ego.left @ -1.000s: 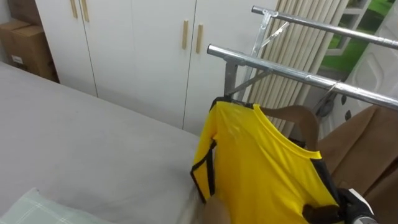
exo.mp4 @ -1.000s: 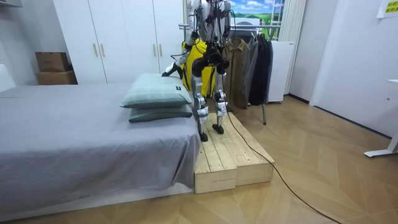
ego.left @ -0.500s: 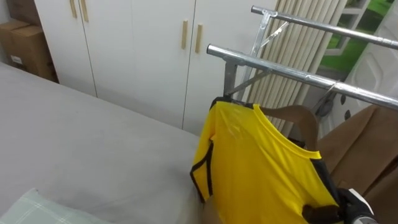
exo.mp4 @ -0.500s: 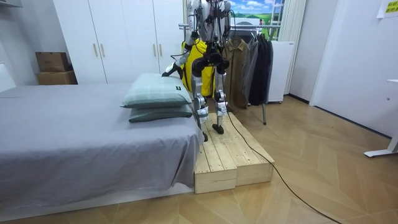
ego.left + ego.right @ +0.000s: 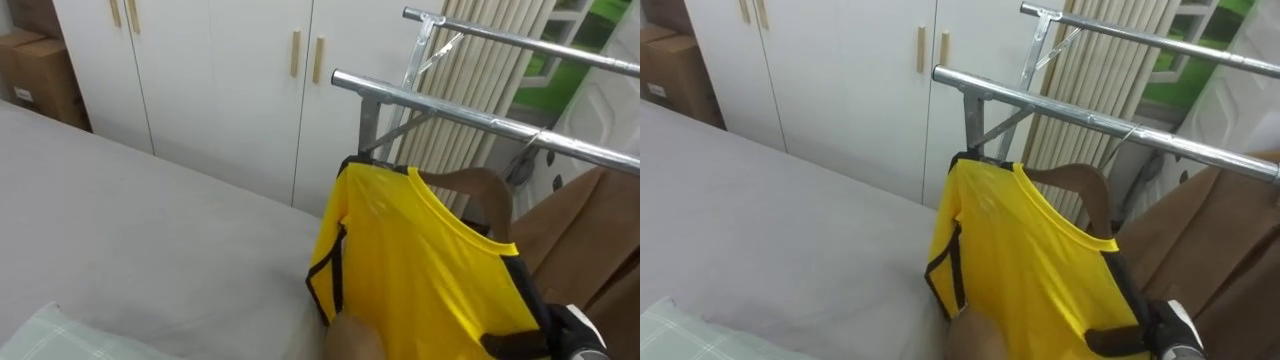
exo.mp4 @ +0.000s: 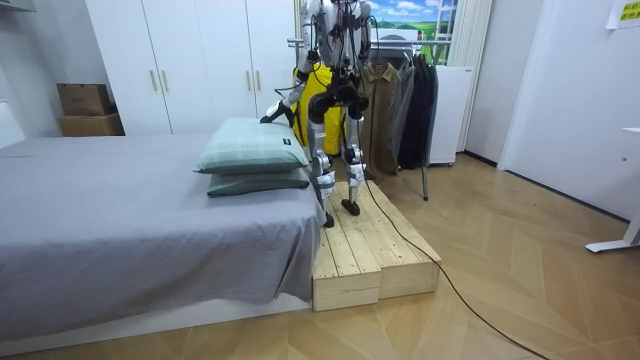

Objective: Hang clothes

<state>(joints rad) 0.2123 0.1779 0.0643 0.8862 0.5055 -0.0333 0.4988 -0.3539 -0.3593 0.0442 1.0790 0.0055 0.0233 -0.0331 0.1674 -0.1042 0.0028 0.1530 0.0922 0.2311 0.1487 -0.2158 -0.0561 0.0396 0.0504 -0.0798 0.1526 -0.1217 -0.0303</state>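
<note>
Partly, the robot hands stayed out of reach of the eye. The right robot hand [image 5: 573, 333] showed as a white and black shape in the left eye view's lower right corner, against the right edge of the yellow shirt [image 5: 420, 260]. It was cut by the frame, so whether it gripped the cloth could not be told. The left robot hand [image 6: 268, 118] appeared in the room view as the dark end of an arm reaching toward the room view's left, above the pillows. It was too small to judge its fingers. A blurred tan shape at the bottom edge, in front of the shirt's lower left part, could not be identified.

The shirt hung just below the lower metal rail [image 5: 450, 108] of the clothes rack, on a brown wooden hanger [image 5: 485, 190] whose shoulder rose behind the collar. A thin hook sat at the rail above, but which hanger it belonged to was unclear. The shirt was bright yellow with black trim along its sleeve edges, and tilted down to the right. A brown garment [image 5: 590, 240] hung just beside it. The robot stood on a wooden platform [image 6: 375, 250] between the bed [image 5: 120, 220] and the rack.
</note>
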